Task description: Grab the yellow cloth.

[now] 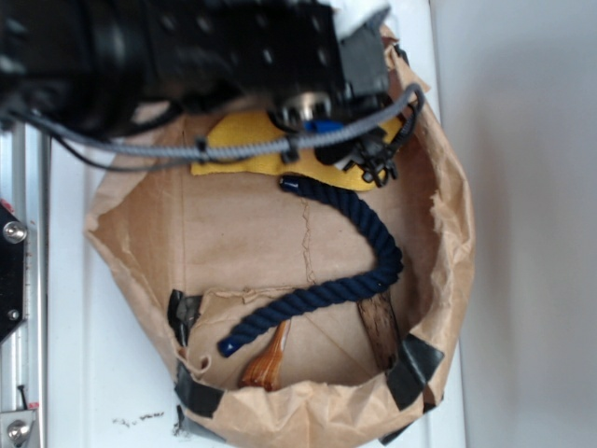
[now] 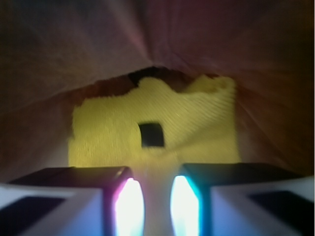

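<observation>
Exterior view: the yellow cloth lies flat at the upper centre of the frame, on the floor of a brown paper enclosure with taped corners. The arm crosses the top of the frame and covers part of the cloth. The gripper sits over the cloth's right end, but its fingers are lost among cable and dark hardware here. A dark navy rope curves from just below the cloth down toward the lower left, apparently clear of the gripper. A brown wooden piece lies at the bottom.

Wrist view: blurred. The cloth fills the middle of the frame, black square tag near centre. Both fingertips show at the bottom edge, bright from glare, with a narrow gap between them. A pale yellowish strip sits in that gap. Whether this is cloth pinched between the pads or cloth seen beyond them, I cannot tell.

Progress, as judged: gripper is over the cloth, but whether the approach is finished I cannot tell. Jaws nearly closed. Grasp not confirmed; cloth not lifted. Remaining: whatever is left of the approach and grasp, then raise the cloth.
</observation>
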Action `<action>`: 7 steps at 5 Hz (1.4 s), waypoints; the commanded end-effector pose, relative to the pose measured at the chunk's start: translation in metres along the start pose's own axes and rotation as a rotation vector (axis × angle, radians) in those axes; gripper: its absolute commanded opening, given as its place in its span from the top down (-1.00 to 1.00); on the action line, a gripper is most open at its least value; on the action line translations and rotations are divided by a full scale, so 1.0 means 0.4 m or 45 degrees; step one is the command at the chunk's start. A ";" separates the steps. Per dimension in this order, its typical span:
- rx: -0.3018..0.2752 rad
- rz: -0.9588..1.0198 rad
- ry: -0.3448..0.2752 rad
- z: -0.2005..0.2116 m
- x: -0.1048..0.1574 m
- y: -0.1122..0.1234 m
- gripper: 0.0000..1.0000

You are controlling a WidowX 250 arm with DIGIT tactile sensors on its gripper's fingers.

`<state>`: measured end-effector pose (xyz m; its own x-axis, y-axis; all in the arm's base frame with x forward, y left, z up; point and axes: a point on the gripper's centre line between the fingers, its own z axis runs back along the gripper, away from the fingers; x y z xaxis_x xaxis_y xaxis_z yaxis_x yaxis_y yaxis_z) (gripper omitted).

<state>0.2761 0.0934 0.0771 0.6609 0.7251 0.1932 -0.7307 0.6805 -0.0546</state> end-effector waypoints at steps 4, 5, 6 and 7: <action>-0.138 -0.233 0.173 -0.037 -0.002 0.007 -1.00; -0.103 -0.206 0.112 -0.065 0.001 -0.005 -1.00; -0.071 -0.178 0.041 -0.095 0.006 -0.019 -1.00; -0.093 -0.161 0.027 -0.076 0.006 -0.016 1.00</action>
<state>0.2845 0.0790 0.0251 0.7565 0.6405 0.1320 -0.6353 0.7677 -0.0840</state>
